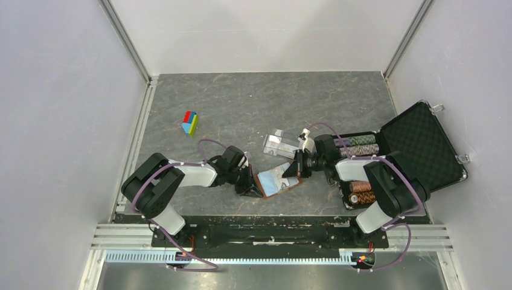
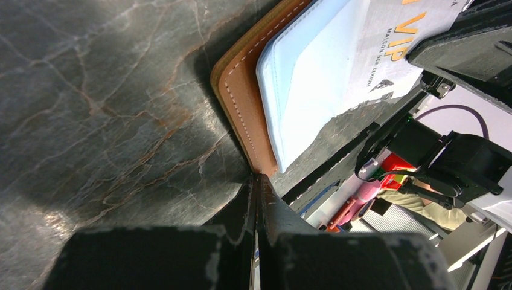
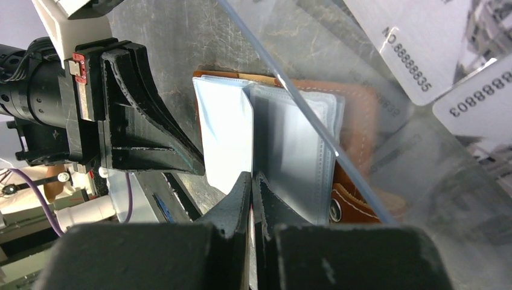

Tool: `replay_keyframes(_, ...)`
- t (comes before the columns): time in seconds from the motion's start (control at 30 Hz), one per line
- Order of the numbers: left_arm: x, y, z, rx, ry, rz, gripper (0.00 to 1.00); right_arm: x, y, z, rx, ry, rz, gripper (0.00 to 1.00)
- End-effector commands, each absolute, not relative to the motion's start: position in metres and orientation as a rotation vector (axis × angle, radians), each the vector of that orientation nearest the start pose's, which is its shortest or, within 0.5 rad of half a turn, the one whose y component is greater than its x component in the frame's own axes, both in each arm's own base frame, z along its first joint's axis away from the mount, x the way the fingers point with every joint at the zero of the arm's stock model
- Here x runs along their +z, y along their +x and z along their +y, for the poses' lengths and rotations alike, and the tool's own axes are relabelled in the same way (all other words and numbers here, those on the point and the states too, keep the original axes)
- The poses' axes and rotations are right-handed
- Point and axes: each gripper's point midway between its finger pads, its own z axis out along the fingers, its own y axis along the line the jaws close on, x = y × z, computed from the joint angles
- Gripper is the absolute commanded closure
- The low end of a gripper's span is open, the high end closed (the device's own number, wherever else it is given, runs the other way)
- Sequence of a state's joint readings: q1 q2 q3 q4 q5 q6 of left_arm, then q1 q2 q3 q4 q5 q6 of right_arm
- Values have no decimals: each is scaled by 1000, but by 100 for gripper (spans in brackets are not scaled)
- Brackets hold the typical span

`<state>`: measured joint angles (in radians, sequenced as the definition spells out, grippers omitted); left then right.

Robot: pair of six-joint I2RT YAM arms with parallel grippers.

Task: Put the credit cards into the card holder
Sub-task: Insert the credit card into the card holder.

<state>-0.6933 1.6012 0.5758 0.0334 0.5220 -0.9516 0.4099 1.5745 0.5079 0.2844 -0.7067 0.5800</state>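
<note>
Fingertips (image 2: pixel 244 205) of left gripper (image 2: pixel 258 181) are clenched empty, butting the card holder (image 2: pixel 241 96) corner, prob. to brace it mid-table; right gripper (image 3: pixel 252 181) pinches a credit card (image 2: pixel 374 51) over its sleeves, ready for insertion.

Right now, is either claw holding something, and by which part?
The right claw seems to pinch a pale credit card by one end, over the open card holder. The left claw is shut, only touching the holder's edge.
</note>
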Motion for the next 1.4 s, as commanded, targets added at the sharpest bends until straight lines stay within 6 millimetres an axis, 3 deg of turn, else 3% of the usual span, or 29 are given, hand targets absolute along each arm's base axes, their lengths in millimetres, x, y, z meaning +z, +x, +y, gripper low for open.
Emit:
replay_keyframes(0.0, -6, 160, -275, -1050, -120, 2915, 98, 37, 234, 249, 1279, -290, 2461, 100)
replay_keyframes(0.17, -6, 160, -275, -1054, -117, 2917, 98, 41, 244, 252, 1260, -353, 2433, 100)
replay_keyframes(0.43, -7, 160, -277, -1055, -110, 2927, 98, 39, 241, 250, 1244, -413, 2414, 100)
replay_keyframes(0.63, -7, 161, -278, -1054, -108, 2925, 98, 33, 218, 256, 1370, -334, 2467, 100)
replay_keyframes(0.9, -6, 163, -279, -1058, -105, 2920, 98, 24, 199, 263, 1356, -373, 2531, 100)
replay_keyframes(1.1, -3, 166, -281, -1064, -103, 2908, 98, 21, 197, 272, 1314, -443, 2571, 95)
replay_keyframes(1.2, -2, 166, -280, -1057, -108, 2903, 98, 18, 200, 270, 1255, -473, 2591, 89)
replay_keyframes(1.37, 1, 168, -279, -1052, -107, 2889, 98, 17, 209, 263, 1132, -533, 2626, 89)
